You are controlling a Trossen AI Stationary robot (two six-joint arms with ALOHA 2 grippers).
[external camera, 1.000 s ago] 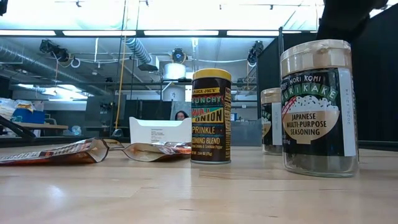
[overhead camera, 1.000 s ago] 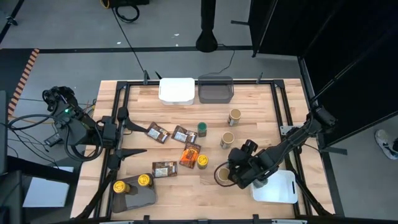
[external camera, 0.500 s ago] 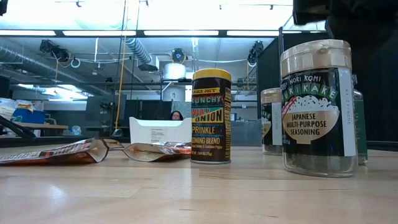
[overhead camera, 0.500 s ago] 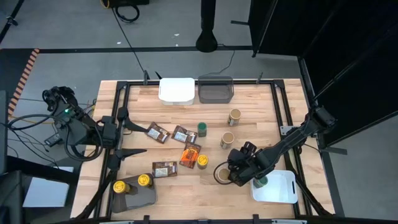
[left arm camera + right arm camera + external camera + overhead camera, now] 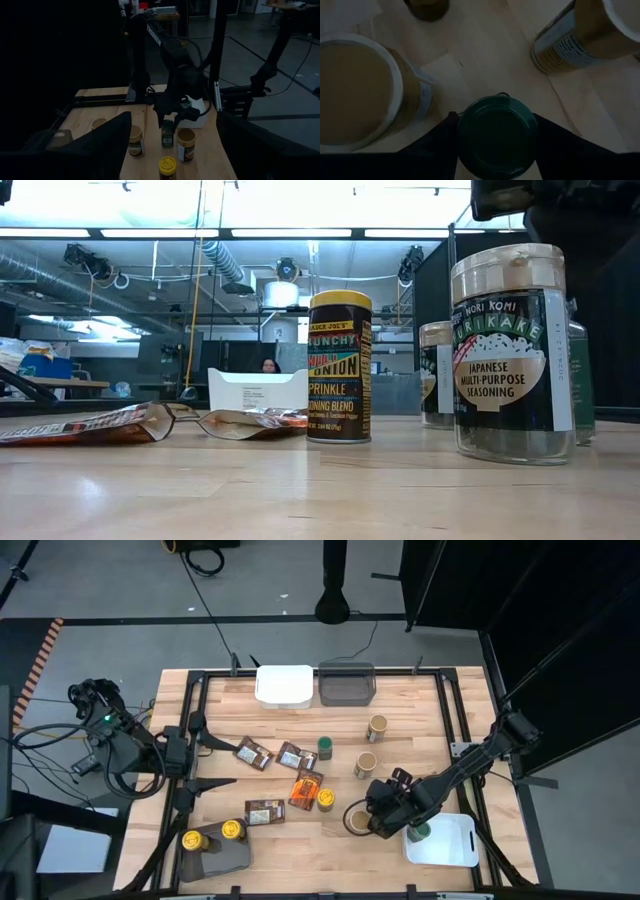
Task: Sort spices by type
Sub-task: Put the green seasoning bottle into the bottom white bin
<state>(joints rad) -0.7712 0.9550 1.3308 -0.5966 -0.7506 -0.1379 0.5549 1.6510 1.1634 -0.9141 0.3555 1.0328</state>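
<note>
Right gripper [image 5: 496, 131] clamped on green-lidded jar [image 5: 497, 134] left of white tray [image 5: 452, 845], at 5 o'clock on the table, arm stretched low from 3 o'clock, left gripper [image 5: 197, 752] spread open, empty, at 9 o'clock.

green-lidded jar [image 5: 497, 134] | body hidden by lid | tan-lidded jar [image 5: 352, 90] | edge-cropped

Across the desk [image 5: 100, 112], the right arm's tool [image 5: 168, 116] holds a green-lidded jar [image 5: 167, 134] among tan-lidded jars [image 5: 185, 145] and a yellow-lidded one [image 5: 169, 168].

White tray [image 5: 284, 686] — grey tray [image 5: 346, 686] beside.
</note>
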